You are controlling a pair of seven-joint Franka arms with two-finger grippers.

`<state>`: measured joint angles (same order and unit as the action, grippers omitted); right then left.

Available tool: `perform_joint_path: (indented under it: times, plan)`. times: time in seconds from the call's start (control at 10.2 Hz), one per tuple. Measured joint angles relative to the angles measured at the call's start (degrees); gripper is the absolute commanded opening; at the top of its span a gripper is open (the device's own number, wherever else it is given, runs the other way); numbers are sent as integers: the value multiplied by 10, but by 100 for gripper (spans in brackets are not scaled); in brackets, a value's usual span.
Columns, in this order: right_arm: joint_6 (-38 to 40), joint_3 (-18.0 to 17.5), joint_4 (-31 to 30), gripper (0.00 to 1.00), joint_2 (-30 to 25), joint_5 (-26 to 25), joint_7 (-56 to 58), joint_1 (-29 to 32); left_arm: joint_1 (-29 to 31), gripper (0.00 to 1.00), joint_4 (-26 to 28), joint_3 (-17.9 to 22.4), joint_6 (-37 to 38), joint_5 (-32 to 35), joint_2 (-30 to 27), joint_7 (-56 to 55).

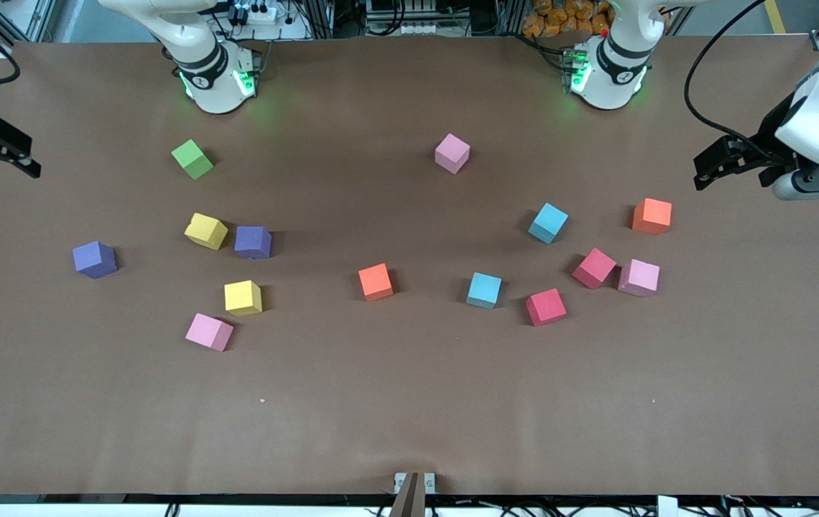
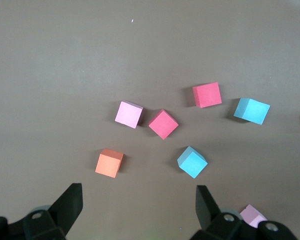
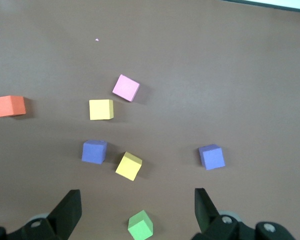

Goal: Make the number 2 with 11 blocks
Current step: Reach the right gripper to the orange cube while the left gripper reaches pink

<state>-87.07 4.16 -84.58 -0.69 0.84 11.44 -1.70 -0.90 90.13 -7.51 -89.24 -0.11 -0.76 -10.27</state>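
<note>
1. The number 2 is not yet forming; no two blocks are lining up as a row, so the work is standing at the first pick.
2. The blocks are lying loose on the table [image 1: 409, 416]; taking the central orange block [image 1: 376, 281] as the dial centre in the front view, one pink block [image 1: 452, 153] is sitting at 1 o'clock.
3. At 3 o'clock, toward the left arm's end, two light blue blocks [image 1: 484, 290], two red blocks [image 1: 546, 306], a pink block [image 1: 639, 277] and a second orange block [image 1: 651, 216] are clustering.
4. At 9 o'clock, toward the right arm's end, two yellow blocks [image 1: 243, 297], two purple blocks [image 1: 252, 242] and a pink block [image 1: 209, 331] are lying; the green cube [image 1: 192, 159] is sitting at 10 o'clock.
5. All are small matte cubes with sharp edges and flat faces, probably foam or painted wood; several are lying rotated.
6. The left gripper [image 2: 138, 192] is hovering released over its end of the table; the right gripper [image 3: 137, 195] is hovering released over the other end; neither is holding anything.
7. The next move is calling for choosing a bare build area, aligning the fingers square to one cube's faces, and descending.
</note>
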Motion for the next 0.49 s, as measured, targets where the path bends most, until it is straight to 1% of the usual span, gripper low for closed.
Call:
perform_joint_path:
  times: [0.2, 0.49]
  plan:
    - [-2, -1, 0, 100, 4, -18, 1, 1, 0, 100, 0, 0, 3, 0, 0, 2]
    - [-6, -2, 0, 100, 9, -22, 1, 1, -6, 100, 9, -4, 7, 6, 2, 7]
